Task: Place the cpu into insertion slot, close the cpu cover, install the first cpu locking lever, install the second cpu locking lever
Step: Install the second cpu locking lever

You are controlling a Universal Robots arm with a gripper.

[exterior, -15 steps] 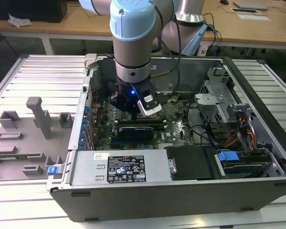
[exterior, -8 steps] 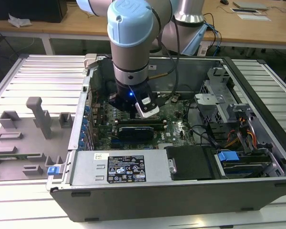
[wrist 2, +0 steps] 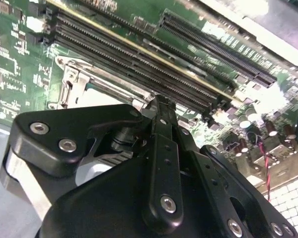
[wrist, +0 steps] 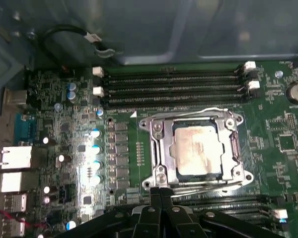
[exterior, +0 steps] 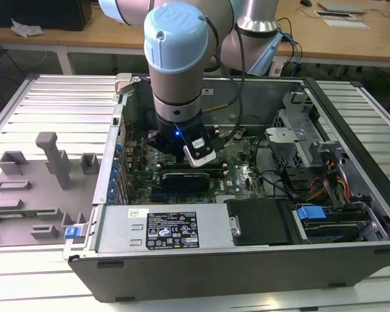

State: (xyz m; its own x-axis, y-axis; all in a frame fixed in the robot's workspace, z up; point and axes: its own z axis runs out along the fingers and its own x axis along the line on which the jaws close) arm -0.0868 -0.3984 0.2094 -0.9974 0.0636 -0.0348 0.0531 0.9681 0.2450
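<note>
In the first wrist view the cpu, a dull silver square, lies in the insertion slot on the green motherboard. The cpu cover, a silver frame, lies flat around it. One thin wire lever runs along one edge of the slot, another lever along the opposite edge beside my gripper. The gripper is shut, its black fingertips pressed together with nothing between them, just outside that edge. In the second wrist view the gripper stands over a corner of the slot's metal frame.
The arm's wrist reaches down into an open computer case. Long black memory slots flank the socket. A power supply, drive cages and cables crowd the case. Grey fixtures stand at the exterior view's left.
</note>
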